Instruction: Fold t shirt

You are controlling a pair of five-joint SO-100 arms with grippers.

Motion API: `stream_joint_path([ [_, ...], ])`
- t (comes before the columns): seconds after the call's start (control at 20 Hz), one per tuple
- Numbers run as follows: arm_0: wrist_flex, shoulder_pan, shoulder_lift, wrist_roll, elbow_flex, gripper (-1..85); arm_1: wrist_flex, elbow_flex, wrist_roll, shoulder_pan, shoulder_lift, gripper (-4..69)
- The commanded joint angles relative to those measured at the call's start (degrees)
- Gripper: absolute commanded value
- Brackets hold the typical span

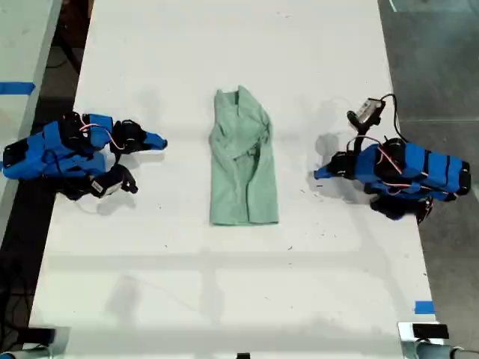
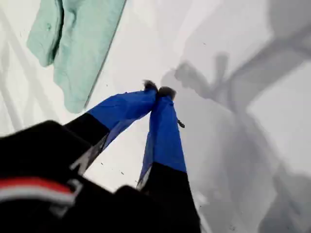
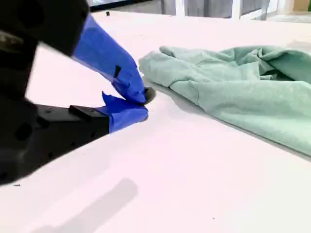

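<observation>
The pale mint-green t shirt [image 1: 243,161] lies folded into a long strip in the middle of the white table [image 1: 224,284], wrinkled at its far end. My first gripper [image 1: 320,173] rests at the exterior view's right, shut and empty, pointing at the t shirt from a short gap away. In the first wrist view my first gripper [image 2: 158,90] has its blue tips touching, and the t shirt [image 2: 77,43] lies beyond them. My second gripper [image 1: 159,140] sits at the exterior view's left, also shut on nothing. The second wrist view shows my second gripper [image 3: 146,99] low on the table beside the t shirt [image 3: 243,82].
A blue tape mark [image 1: 424,307] is stuck near the table's front corner at the exterior view's right. Another table with blue tape [image 1: 16,87] stands past the exterior view's left edge. Small dark specks [image 1: 307,191] dot the surface near my first gripper.
</observation>
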Motion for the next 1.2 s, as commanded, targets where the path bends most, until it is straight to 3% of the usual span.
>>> stream_joint_path([
  [0.0,1.4,4.0,2.1,-5.0,0.2,0.0,-1.9,2.7,5.2,-1.9,0.5,0.8],
  [0.25,4.4,9.9,-14.6,-6.0,-19.3,0.0,0.8,-8.3,5.8,-3.1,-1.0,0.2],
  [0.35,4.4,13.4,-27.0,-8.3,-28.9,0.0,-1.3,-13.1,6.9,-5.6,-7.4,0.2],
  [0.65,5.1,25.2,-60.1,-14.5,-54.6,0.0,-8.2,-36.6,12.1,-15.8,-46.8,0.1],
  [0.85,6.2,29.7,-82.0,-14.5,-70.7,0.4,-4.9,-61.1,12.8,-22.1,-74.9,0.0],
  [1.0,3.5,32.1,-94.7,-13.5,-78.1,6.7,-1.6,-78.2,12.7,-25.4,-93.0,-0.1],
  [1.05,2.3,32.8,-98.4,-12.9,-80.2,12.9,-1.5,-82.2,12.9,-26.3,-97.5,0.5],
  [1.15,2.1,33.5,-106.2,-12.5,-85.3,16.0,-0.3,-88.9,12.6,-27.2,-104.8,11.3],
])
